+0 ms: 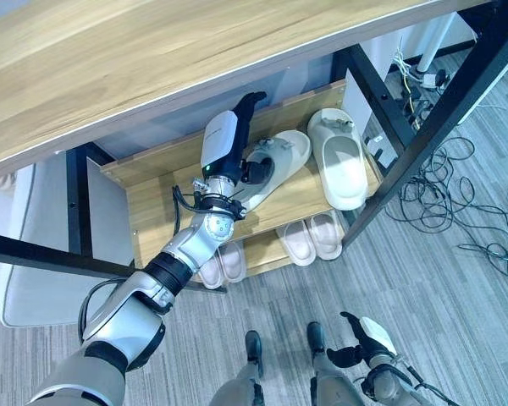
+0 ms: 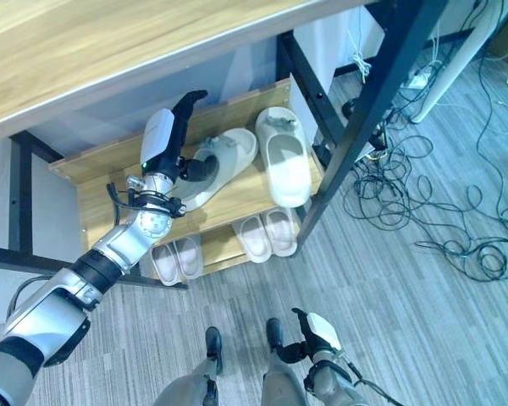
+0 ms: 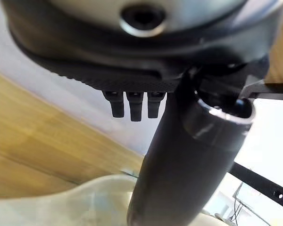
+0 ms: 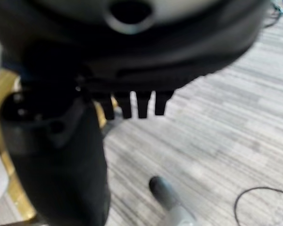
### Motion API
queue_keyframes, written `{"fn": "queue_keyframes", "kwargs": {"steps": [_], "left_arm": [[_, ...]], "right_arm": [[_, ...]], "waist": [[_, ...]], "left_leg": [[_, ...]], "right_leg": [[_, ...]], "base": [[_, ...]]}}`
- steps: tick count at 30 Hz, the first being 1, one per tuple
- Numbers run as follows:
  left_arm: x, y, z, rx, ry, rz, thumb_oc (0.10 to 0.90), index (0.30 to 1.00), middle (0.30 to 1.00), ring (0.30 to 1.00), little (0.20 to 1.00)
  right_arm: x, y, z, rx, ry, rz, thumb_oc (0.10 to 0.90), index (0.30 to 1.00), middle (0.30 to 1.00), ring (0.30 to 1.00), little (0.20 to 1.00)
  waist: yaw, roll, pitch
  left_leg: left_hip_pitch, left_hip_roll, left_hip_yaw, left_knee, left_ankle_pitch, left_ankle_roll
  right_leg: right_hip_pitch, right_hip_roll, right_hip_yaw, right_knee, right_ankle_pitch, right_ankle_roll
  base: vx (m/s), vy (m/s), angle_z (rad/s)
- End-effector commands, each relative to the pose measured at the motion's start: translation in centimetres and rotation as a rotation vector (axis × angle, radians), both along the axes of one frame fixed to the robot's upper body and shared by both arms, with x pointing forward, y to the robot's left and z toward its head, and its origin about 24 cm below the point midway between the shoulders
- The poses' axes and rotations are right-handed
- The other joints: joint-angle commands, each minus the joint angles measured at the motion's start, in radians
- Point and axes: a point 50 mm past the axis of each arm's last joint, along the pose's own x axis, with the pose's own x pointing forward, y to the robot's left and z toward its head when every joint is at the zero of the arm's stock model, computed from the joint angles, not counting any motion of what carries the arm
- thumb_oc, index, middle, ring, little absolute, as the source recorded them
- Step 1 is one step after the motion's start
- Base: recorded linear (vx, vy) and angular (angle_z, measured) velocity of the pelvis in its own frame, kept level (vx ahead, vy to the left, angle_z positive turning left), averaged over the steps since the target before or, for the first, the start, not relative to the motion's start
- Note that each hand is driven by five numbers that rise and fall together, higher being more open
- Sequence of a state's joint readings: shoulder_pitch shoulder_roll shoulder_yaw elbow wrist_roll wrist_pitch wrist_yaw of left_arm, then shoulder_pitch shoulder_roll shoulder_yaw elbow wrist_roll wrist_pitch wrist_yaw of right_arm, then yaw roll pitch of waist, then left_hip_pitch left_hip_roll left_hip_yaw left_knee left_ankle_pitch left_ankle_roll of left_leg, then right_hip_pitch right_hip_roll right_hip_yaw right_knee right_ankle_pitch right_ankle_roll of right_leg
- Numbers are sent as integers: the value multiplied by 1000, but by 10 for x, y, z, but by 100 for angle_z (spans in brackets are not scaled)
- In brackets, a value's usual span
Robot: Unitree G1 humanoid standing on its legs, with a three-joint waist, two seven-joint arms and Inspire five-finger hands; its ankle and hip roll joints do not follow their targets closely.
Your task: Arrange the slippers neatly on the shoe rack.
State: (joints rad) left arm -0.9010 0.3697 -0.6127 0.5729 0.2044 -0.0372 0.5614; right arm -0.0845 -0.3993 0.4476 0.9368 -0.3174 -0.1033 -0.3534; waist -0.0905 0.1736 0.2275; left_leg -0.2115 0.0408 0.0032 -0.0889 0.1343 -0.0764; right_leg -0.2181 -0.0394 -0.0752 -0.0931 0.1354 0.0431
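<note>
On the top shelf of the wooden shoe rack (image 1: pixel 152 199) lie two cream slippers. The right slipper (image 1: pixel 340 161) lies straight with its toe to the back. The left slipper (image 1: pixel 281 159) is skewed, its toe pointing back and to the right. My left hand (image 1: pixel 224 139) reaches over the shelf beside the skewed slipper; its fingers (image 3: pixel 134 106) are straight and point at the back wall, and its thumb (image 3: pixel 179 165) rests at the slipper's opening over its cream upper (image 3: pixel 85 202). My right hand (image 1: pixel 368 337) hangs low over the floor, fingers (image 4: pixel 132 106) relaxed and holding nothing.
Two pairs of pale pink slippers (image 1: pixel 313 238) (image 1: pixel 224 262) sit on the lower shelf. A wooden tabletop (image 1: pixel 152 59) overhangs the rack, with black frame legs (image 1: pixel 423 135) to its right. Tangled cables (image 1: pixel 474 211) lie on the grey floor at the right.
</note>
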Motion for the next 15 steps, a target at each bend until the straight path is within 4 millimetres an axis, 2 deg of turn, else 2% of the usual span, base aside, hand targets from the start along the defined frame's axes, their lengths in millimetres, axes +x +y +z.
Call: {"fn": "queue_keyframes", "kwargs": {"steps": [1, 10, 15], "left_arm": [[2, 7, 34, -21, -154, 22, 800, 900, 900, 900, 900], [-7, 21, 12, -135, -82, 19, 800, 900, 900, 900, 900], [-16, 19, -7, -226, -1, -34, 800, 900, 900, 900, 900]], "right_arm": [[-13, -3, -3, -11, -3, 2, 800, 900, 900, 900, 900], [-17, -2, -8, -10, 30, -21, 800, 900, 900, 900, 900], [-20, 0, -12, -3, 59, -38, 800, 900, 900, 900, 900]], "waist": [[24, -10, -70], [45, -20, -83], [65, -24, -97]], "left_leg": [[-3, -21, -17, 2, -60, -12], [6, -22, -29, 2, -57, -14], [17, -24, -42, 2, -54, -15]], "right_leg": [[3, -40, -58, 6, -132, 66], [22, -40, -77, 6, -136, 60], [45, -41, -95, 6, -140, 56]], "base": [[-16, -4, 4], [-11, 1, 2], [-6, 5, 17]]}}
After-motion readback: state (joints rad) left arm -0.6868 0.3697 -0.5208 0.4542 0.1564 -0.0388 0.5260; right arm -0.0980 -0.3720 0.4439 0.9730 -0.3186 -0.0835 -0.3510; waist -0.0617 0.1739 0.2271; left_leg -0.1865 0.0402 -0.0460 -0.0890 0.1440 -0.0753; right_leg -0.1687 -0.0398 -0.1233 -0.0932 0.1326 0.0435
